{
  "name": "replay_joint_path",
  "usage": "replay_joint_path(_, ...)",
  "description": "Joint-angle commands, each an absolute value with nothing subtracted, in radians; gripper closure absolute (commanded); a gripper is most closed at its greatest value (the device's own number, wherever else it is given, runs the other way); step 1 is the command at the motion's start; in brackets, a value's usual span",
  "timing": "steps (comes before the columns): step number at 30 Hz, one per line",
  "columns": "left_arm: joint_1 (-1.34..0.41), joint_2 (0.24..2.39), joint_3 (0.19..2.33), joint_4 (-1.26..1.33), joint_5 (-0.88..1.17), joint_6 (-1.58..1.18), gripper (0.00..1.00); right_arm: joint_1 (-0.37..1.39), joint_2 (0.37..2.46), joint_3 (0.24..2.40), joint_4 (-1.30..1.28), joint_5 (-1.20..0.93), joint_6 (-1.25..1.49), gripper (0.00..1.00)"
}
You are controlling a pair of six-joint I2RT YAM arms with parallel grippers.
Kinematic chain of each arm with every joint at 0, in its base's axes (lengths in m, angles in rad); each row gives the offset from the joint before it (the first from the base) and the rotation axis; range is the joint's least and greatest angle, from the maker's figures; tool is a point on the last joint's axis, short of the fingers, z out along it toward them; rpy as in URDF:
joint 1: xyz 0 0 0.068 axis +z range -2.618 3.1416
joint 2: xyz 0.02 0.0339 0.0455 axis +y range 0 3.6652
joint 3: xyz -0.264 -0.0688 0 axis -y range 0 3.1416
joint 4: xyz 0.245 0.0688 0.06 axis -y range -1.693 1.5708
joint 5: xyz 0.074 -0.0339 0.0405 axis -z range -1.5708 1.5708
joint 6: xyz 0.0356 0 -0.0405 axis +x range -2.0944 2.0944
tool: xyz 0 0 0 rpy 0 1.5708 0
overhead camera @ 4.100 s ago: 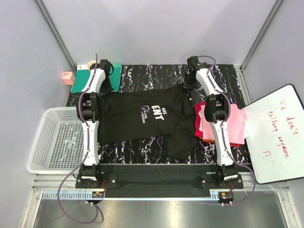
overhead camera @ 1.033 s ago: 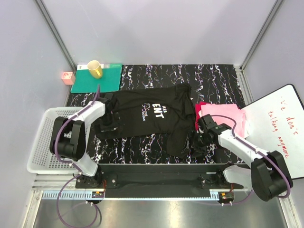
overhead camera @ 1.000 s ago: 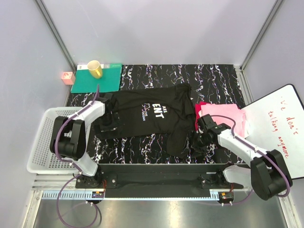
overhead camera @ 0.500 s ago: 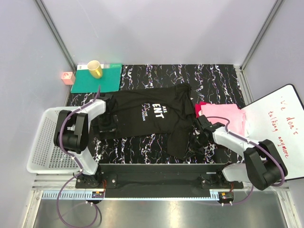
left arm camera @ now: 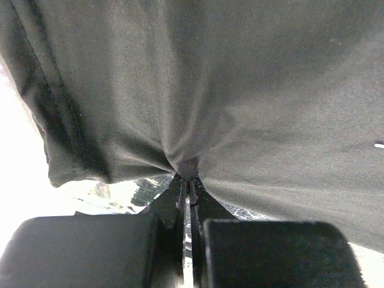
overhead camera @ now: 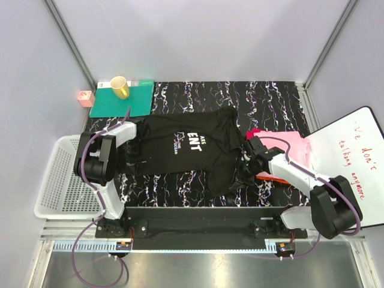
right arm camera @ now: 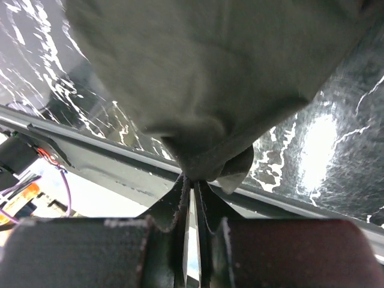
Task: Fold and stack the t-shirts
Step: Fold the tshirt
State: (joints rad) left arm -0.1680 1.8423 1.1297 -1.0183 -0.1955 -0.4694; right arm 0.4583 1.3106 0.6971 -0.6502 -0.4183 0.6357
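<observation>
The black t-shirt with white chest lettering lies spread on the dark marbled table. My left gripper is shut on its left edge; in the left wrist view the cloth bunches into the shut tips. My right gripper is shut on the shirt's lower right part; the right wrist view shows a wad of black cloth pinched at the tips. The folded pink t-shirt lies on top of red and orange ones at the right, just behind the right arm.
A green mat with a yellow cup sits at the back left, a small pink box beside it. A white basket stands at the left edge. A whiteboard lies at the right.
Both arms came down from the back and gripped the shirt. Over the last second the right one pulled its lower right part; the lettering shifted.
</observation>
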Motion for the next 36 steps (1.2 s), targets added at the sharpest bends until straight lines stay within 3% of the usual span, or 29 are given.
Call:
replay_joint_path(1,-0.158,1.812,1.15,-0.953,-0.222,-0.446,1.0,0.468,1.301,0.785,-0.692,-0.367,0.595,0.89)
replay_joint_path(11,-0.158,1.772,1.264,-1.0,-0.202,-0.417,1.0,0.468,1.327,0.923,-0.759,-0.266,0.54,0.92)
replay_joint_path(18,-0.158,1.816,1.498,-1.115,-0.279,-0.426,1.0,0.459,1.37,1.123,-0.819,-0.149,0.453,0.93)
replay_joint_path(36,-0.098,2.209,2.138,-1.316,-0.313,-0.397,1.0,0.33,1.874,1.656,-0.819,-0.075,0.247,0.93)
